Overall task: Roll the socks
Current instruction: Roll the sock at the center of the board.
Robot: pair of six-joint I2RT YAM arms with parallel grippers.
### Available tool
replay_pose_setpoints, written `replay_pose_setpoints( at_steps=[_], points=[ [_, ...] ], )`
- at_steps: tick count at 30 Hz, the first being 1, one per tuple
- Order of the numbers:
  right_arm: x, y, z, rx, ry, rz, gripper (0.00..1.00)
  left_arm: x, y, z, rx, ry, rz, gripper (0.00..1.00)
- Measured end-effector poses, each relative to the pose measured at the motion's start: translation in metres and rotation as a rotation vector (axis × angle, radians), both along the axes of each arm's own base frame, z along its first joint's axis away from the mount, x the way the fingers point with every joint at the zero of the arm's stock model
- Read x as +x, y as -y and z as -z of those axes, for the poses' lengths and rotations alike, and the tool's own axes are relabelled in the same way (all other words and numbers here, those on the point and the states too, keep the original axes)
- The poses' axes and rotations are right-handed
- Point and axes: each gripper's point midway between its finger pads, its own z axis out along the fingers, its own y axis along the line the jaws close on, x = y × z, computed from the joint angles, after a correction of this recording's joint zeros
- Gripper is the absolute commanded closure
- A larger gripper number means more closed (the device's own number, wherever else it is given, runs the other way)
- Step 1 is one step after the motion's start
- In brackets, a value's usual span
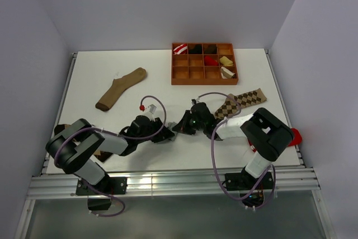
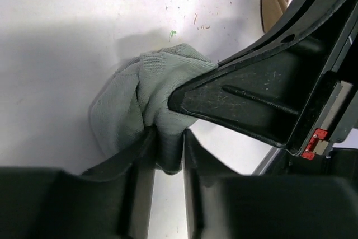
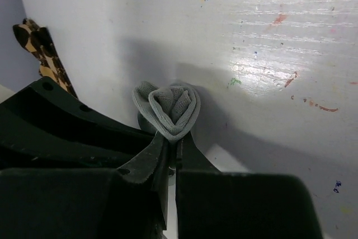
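Two claws meet over one small grey sock, which lies bunched into a roll on the white table, near the front edge and about midway between left and right. The right gripper is pinched fully together on the lower edge of that roll. The left gripper has its jaws a narrow way apart, with a fold of the same sock filling the gap (whether it presses hard or only touches, I cannot tell).

Two diamond-patterned socks show. The lighter argyle sock lies flat to the right, just beyond the right arm. The darker argyle sock appears on both sides of the left arm, and as a strip at the left edge of the right wrist view. One long tan sock lies far left, well apart from the grippers.

At the back of the table stands one wooden tray of twelve compartments, with six small bundles in it. One red object sits at the table's right edge.
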Motion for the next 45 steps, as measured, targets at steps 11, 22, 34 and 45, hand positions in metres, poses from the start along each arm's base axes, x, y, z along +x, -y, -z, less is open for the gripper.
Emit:
replay_pose_setpoints(
  at_steps=[11, 22, 34, 45],
  points=[
    [0.006, 0.004, -0.004, -0.184, -0.038, -0.006, 1.0, -0.002, -0.002, -0.027, 0.293, 0.2, -0.025, 0.48],
    [0.0, 0.008, -0.008, -0.277, -0.086, -0.017, 1.0, -0.016, 0.013, -0.037, 0.611, 0.479, -0.034, 0.52],
    [-0.003, 0.009, -0.005, -0.29, -0.101, -0.02, 1.0, -0.007, 0.017, 0.007, 0.861, 0.547, -0.017, 0.76],
    [-0.001, 0.004, -0.003, -0.226, -0.083, -0.007, 0.74, -0.008, 0.016, 0.009, 0.874, 0.55, -0.032, 0.99]
  ],
)
